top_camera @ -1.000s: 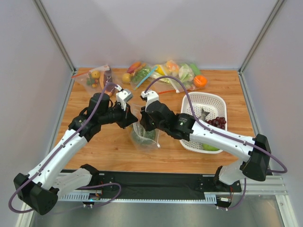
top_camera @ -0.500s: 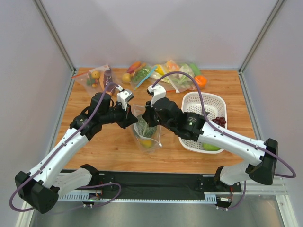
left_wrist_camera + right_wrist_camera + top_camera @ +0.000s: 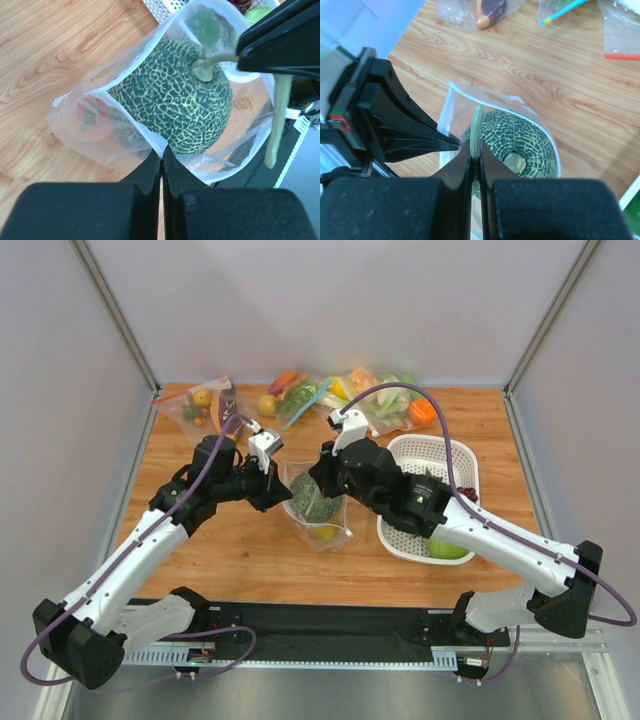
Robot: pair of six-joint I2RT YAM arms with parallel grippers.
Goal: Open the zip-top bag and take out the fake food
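- zip-top bag point(image 3: 318, 502) stands on the counter point(image 3: 230, 550) between left tool point(image 3: 161, 155) and right tool point(image 3: 475, 150), with a netted green ball point(image 3: 175, 100) inside
- left tool is pinched tight on the rim of the mouth, right tool on the ball's green stem
- the bag's tiny print is too blurry to read
- vs a second ago, the right tool has pulled away and the mouth is wider

Netted melon point(image 3: 170, 100) fills the zip-top bag point(image 3: 70, 107) mouth (little room beside).
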